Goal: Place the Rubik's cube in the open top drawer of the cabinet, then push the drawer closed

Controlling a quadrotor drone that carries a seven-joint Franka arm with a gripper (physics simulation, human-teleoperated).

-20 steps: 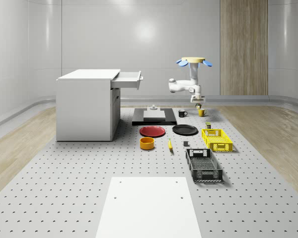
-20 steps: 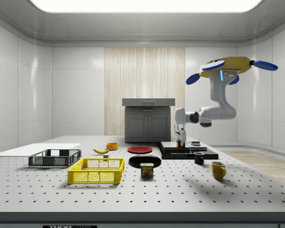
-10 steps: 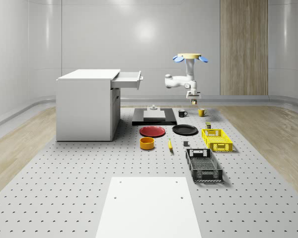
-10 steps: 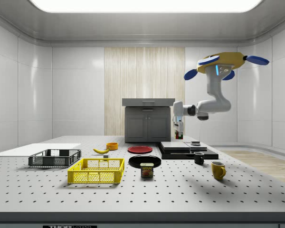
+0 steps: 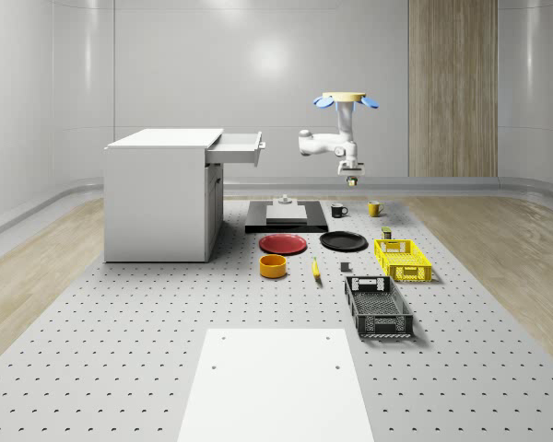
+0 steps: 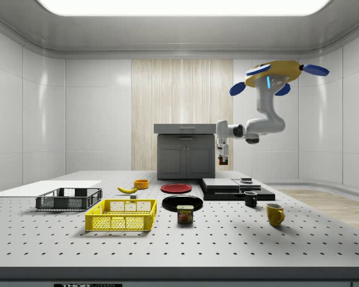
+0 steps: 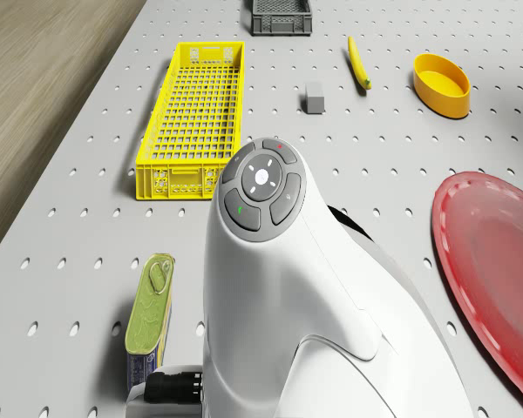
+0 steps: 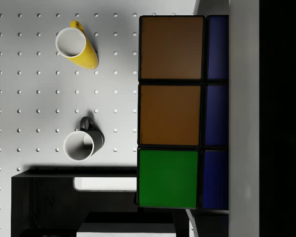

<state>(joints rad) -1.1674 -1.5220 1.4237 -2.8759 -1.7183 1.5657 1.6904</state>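
The drone (image 5: pixel 341 99) hovers in the air over the table's far end, above the mugs, to the right of the white cabinet (image 5: pixel 161 193) in the whole-scene view. Its arm hangs down, and the gripper (image 5: pixel 352 178) is shut on the Rubik's cube (image 6: pixel 223 159). In the wrist view the cube (image 8: pixel 170 113) shows orange, green and blue tiles against a grey finger (image 8: pixel 244 98). The cabinet's top drawer (image 5: pixel 240 147) stands open, well to the left of the gripper and slightly higher.
Under the gripper lie a black mug (image 5: pixel 338 210), a yellow mug (image 5: pixel 374 208) and a black platform (image 5: pixel 286 216). Nearer are a red plate (image 5: pixel 283 243), black plate (image 5: pixel 343 240), orange bowl (image 5: pixel 273 265), yellow crate (image 5: pixel 402 259), black crate (image 5: pixel 378 306) and a tin can (image 7: pixel 150 313).
The drone has risen and shifted to the whole-scene view's left, toward the cabinet. The gripper went up with it from just above the mugs, still holding the cube.
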